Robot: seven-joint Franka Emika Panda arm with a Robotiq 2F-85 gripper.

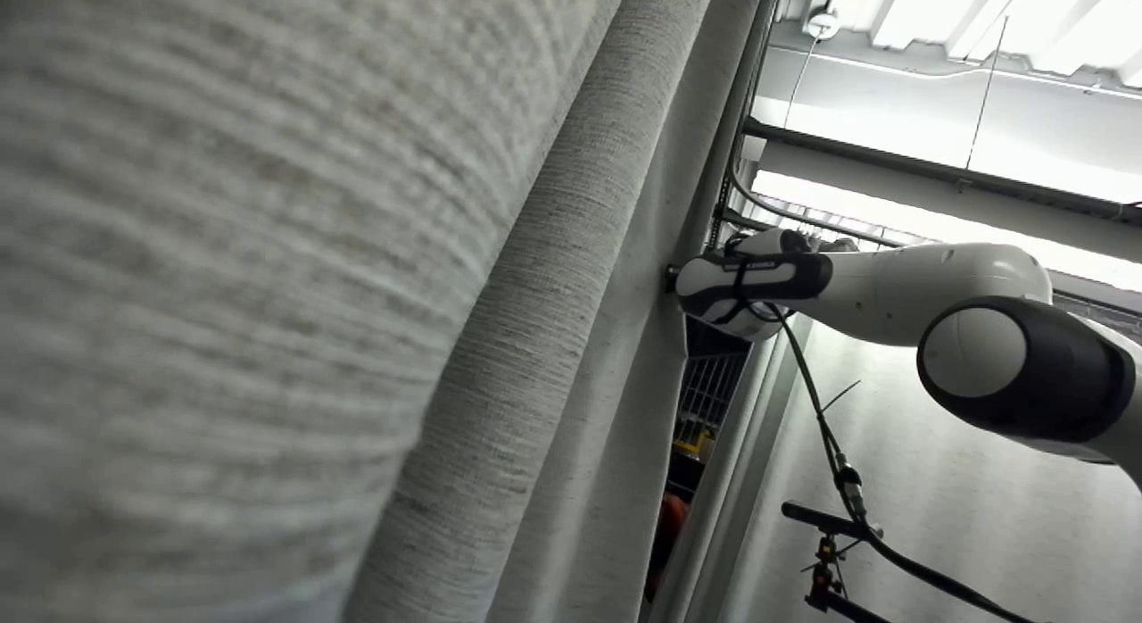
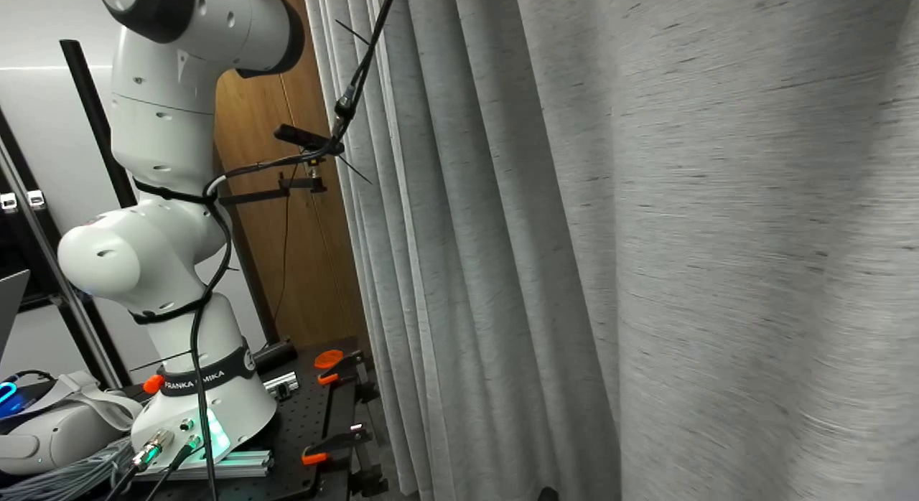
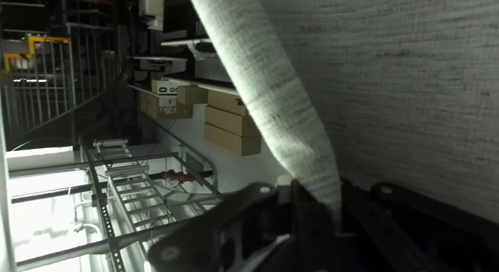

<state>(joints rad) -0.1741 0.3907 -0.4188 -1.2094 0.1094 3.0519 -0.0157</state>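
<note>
In the wrist view the gripper comes in at the bottom of the frame, right of centre, its 2 dark jaws drawn closely together with the edge of a grey curtain pinched between them. The held fold slants down from the upper centre, and more of the cloth fills the right side. Left of the fold, cardboard boxes sit near the centre, and a ladder shows at lower left.

In both exterior views the curtain hangs in broad folds: over the left half and middle in an exterior view where the white arm reaches in from the right edge, its far end up against the cloth, the jaws too hidden to make out. A cable droops below it, beside a black camera at lower right.

In an exterior view the arm's base stands at lower left on a black tabletop. Along the tabletop's edge are 2 clamps with orange parts, and a white headset lies in the bottom left corner.
</note>
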